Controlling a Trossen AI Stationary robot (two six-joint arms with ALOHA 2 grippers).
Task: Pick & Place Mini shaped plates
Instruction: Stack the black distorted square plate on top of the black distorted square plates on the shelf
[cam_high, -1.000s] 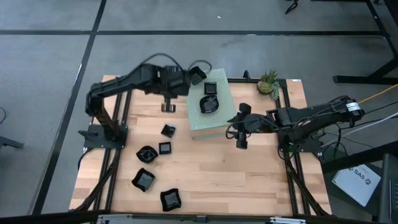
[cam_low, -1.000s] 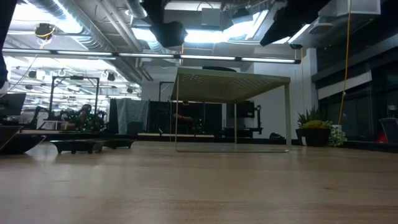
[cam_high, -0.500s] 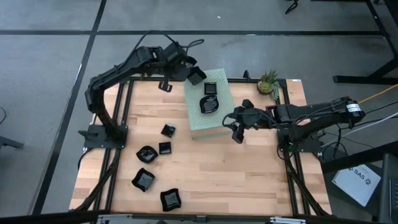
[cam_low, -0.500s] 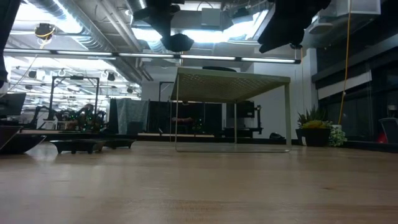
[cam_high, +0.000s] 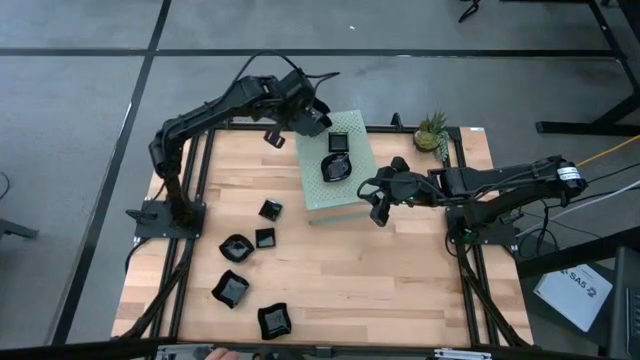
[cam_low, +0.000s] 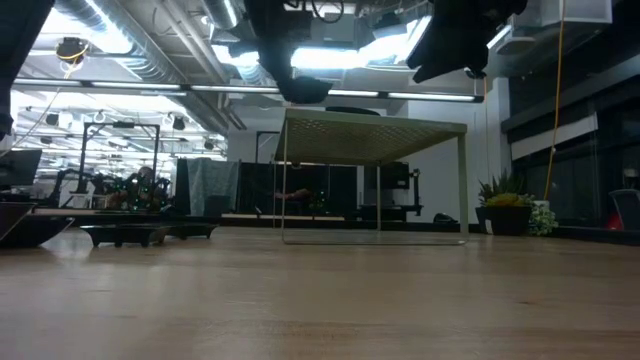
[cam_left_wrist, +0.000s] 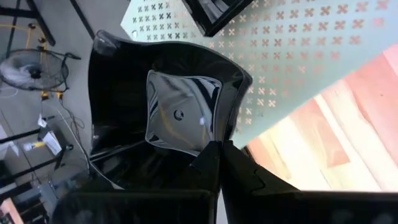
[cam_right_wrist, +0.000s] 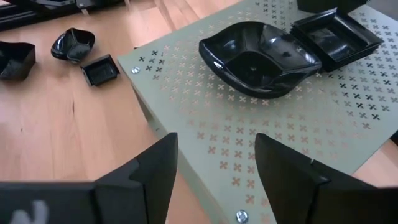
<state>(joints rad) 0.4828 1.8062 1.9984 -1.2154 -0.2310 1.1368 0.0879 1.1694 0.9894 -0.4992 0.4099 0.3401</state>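
Left gripper (cam_high: 305, 118) is clamped tight on a glossy black wavy-rimmed mini plate (cam_left_wrist: 168, 118), carried in the air over the far left corner of the pale green perforated box (cam_high: 338, 192); the wrist view shows the fingers (cam_left_wrist: 214, 165) pinching the plate's rim. On the box top sit two more black dishes side by side and touching: a small square one (cam_right_wrist: 336, 37) and a bigger wavy one (cam_right_wrist: 258, 57). Right gripper (cam_high: 378, 205) hangs with its jaws spread wide and nothing between them, just off the box's right edge, pointed at that pair. Out on the light wooden table (cam_high: 400, 280), five more black plates lie scattered at the left front, among them a little square one (cam_high: 265, 238). A small spiky green plant (cam_high: 432, 130) stands at the far right corner.
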